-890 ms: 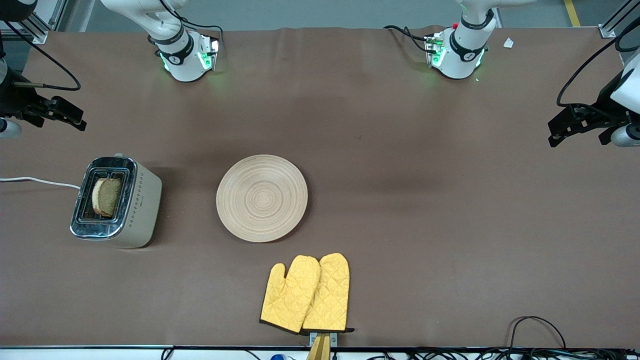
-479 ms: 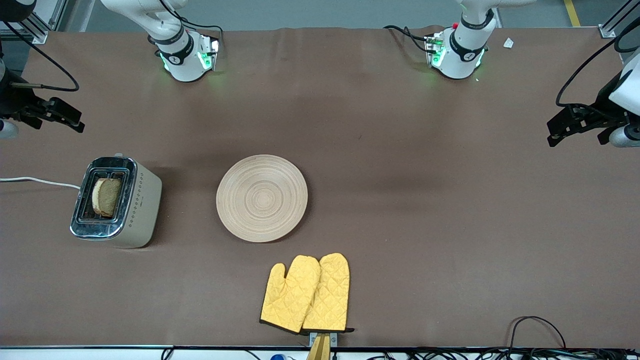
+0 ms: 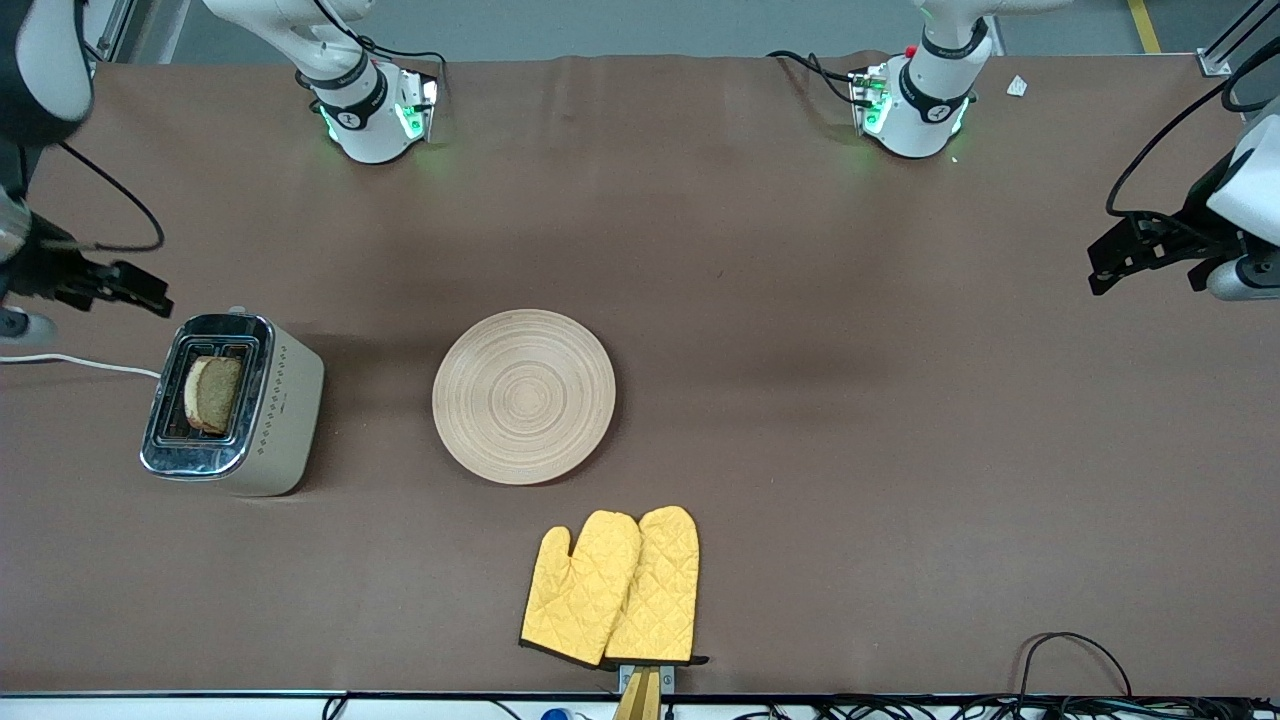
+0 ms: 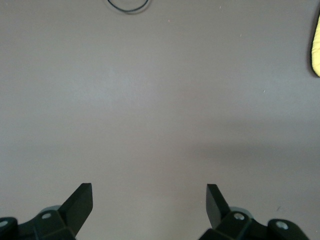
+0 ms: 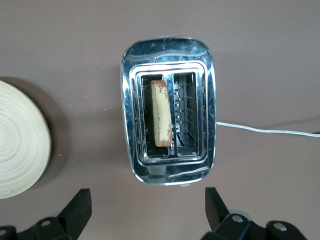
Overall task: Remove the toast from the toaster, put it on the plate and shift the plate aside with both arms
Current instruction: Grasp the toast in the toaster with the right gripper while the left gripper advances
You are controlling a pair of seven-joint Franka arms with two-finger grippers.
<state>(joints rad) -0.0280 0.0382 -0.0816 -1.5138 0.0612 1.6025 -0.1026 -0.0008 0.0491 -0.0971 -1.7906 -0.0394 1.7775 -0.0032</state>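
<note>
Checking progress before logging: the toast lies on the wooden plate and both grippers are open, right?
Not quite: the toast stands in a toaster slot, as the right wrist view shows; the plate is bare. The left gripper and right gripper are open.

The chrome-topped cream toaster (image 3: 232, 403) stands at centre-left of the frame, its slots unobstructed from above. Bare brown tablecloth (image 3: 900, 450) fills the frame's right half. The yellow quilted oven mitts (image 3: 612, 588) block the lower-centre edge.
</note>
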